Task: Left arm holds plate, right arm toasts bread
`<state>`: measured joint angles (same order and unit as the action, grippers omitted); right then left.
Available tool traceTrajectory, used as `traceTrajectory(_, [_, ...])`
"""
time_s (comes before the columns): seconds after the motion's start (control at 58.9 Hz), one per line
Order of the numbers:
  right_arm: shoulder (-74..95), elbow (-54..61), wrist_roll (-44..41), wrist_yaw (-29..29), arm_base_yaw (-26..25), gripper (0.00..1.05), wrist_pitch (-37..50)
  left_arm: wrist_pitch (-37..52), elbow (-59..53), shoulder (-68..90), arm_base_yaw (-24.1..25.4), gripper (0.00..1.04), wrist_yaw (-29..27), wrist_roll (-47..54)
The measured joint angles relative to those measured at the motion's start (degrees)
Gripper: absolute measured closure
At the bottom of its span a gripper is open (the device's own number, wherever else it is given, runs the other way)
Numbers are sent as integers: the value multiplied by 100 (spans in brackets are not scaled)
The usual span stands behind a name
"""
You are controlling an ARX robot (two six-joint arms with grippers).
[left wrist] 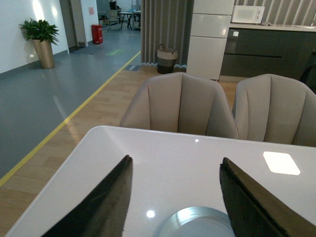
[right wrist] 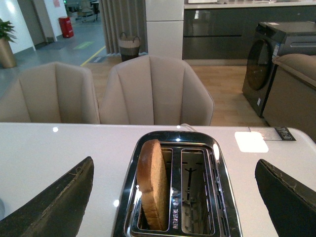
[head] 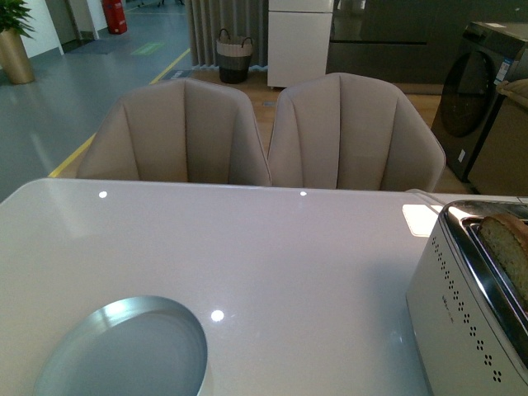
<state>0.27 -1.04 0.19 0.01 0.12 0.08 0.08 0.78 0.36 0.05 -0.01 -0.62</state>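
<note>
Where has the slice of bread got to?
The bread stands upright in one slot of the toaster at the table's right side; the other slot is empty.

I read this as a showroom-style kitchen-dining mock-up: white table (head: 247, 256), two beige chairs (head: 177, 136), fridge (head: 299, 41), washing machine (right wrist: 276, 64), microwave (left wrist: 248, 14), and yellow-lined floor (left wrist: 59, 89).

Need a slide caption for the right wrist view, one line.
Open right claw hovering over the toaster, bread slice standing in one slot, the other slot empty.
</note>
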Motion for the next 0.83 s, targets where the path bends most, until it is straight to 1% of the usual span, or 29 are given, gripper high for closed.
traceTrajectory(0.136, [0,0,0,0,0,9,0,0,0,0,-2,20,0,0])
traceTrajectory(0.153, [0,0,0,0,0,9,0,0,0,0,0,18,0,0])
traceTrajectory(0.221, [0,0,0,0,0,9,0,0,0,0,0,5,0,4])
traceTrajectory(0.289, [0,0,0,0,0,9,0,0,0,0,-2,8,0,11])
traceTrajectory(0.832, [0,0,0,0,0,9,0,0,0,0,-2,7,0,13])
